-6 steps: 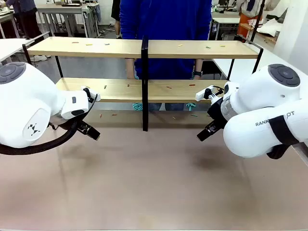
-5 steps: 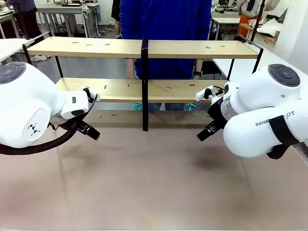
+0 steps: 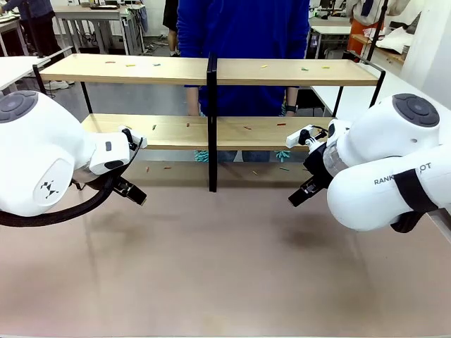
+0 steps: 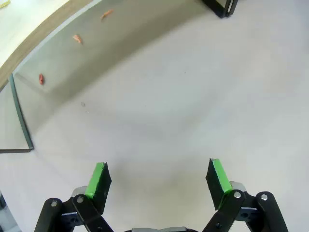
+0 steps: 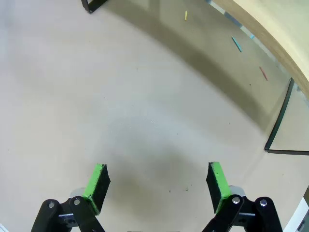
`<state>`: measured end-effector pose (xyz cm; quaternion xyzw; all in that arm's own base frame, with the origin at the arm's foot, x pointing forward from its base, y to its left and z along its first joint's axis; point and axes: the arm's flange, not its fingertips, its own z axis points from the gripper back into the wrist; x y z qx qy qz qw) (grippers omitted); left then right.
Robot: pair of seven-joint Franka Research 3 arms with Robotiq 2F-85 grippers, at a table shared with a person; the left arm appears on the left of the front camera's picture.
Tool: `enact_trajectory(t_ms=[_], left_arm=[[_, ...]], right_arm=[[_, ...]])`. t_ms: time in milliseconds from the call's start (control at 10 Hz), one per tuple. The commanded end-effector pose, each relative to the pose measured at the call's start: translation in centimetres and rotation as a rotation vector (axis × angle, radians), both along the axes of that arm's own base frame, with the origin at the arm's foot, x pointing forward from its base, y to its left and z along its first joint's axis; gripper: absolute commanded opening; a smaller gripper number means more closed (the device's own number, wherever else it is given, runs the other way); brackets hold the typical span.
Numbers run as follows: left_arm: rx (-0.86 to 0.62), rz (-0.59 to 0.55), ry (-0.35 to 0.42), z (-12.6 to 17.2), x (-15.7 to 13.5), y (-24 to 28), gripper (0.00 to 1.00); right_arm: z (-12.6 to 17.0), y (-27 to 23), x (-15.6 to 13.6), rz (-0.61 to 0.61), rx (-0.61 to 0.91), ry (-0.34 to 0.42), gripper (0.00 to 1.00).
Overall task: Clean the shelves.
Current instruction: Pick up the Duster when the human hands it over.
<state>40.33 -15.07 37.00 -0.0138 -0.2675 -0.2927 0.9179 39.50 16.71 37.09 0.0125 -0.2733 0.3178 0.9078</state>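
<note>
Presently both white robot arms are folded low over the pale matte tabletop [image 3: 225, 274], elbows bulking toward the camera and wrists angled down and inward toward the table's middle.

Left gripper [image 3: 131, 191]: in the left wrist view the left gripper [image 4: 158, 175] has its jaws spread wide, green pads [image 4: 99, 180] facing each other across bare table, nothing between them. It hangs just above the surface without touching it.

Right gripper [image 3: 299, 196]: in the right wrist view the right gripper [image 5: 157, 177] is likewise spread to full width, green pads [image 5: 216, 182] parted over bare table, nothing held.

Task item: the shelves [image 3: 282, 72], two long light-wood boards in a thin black metal frame with a black centre post, stand beyond both grippers, on the far side of their fingertips and well apart from them. Seen from the left wrist, the lower board's edge [image 4: 21, 34] lies ahead and to one side of the fingers; seen from the right wrist, it [image 5: 270, 29] lies ahead on the opposite side.

Debris: small coloured scraps [image 3: 262, 67] are scattered on both boards. More scraps [image 4: 77, 38] lie on the table beneath the lower board, ahead of the left fingers, and others [image 5: 236, 44] ahead of the right fingers.

A person in a blue top [image 3: 239, 35] stands behind the shelves, farther from the grippers than the frame.
</note>
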Motion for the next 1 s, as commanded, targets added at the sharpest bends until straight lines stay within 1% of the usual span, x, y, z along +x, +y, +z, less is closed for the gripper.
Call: enact_trajectory(t_ms=[0,900], left_arm=[[0.0,-0.001,-0.001,0.02,0.0,-0.01,1.0],[0.0,-0.001,-0.001,0.02,0.0,-0.01,1.0]], right_arm=[[0.0,-0.01,0.0,-0.001,0.001,0.0,1.0],[0.0,-0.01,0.0,-0.001,0.001,0.0,1.0]])
